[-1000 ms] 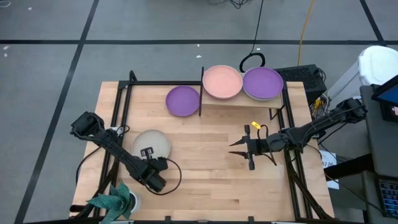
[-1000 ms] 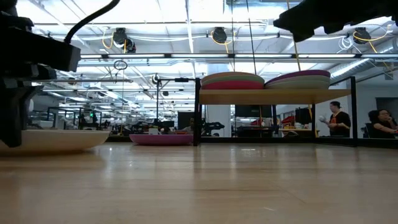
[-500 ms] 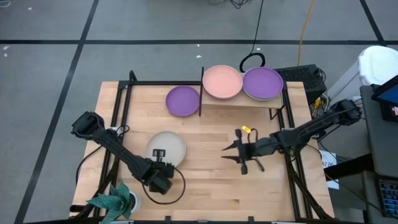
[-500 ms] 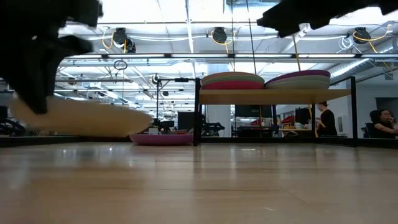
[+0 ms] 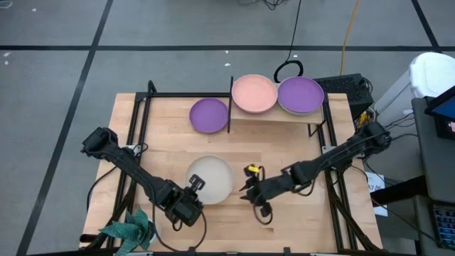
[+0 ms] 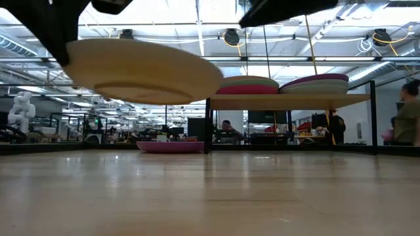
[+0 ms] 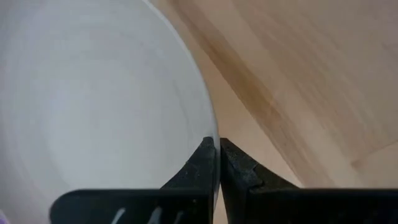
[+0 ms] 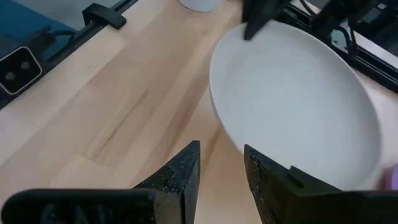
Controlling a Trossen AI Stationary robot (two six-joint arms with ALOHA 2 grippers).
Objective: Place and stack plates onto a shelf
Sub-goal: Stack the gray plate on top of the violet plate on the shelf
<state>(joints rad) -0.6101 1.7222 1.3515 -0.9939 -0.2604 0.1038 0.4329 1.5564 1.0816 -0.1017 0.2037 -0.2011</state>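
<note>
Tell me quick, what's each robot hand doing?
Left gripper: shut on the round beige plate's rim, lifted.
Right gripper: open, empty, beside that plate.

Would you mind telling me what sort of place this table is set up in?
Most likely a large robotics lab or workshop. The low view looks past the shelf into a long hall of workbenches under ceiling strip lights, with a white humanoid robot and people standing about.

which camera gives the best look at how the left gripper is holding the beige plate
The left wrist view: the left gripper is shut on the rim of the beige plate, fingertips pinched close. The high view shows the plate whole but the grip small. The low view shows it lifted off the table. The right wrist view shows its face ahead of the open right gripper.
</note>
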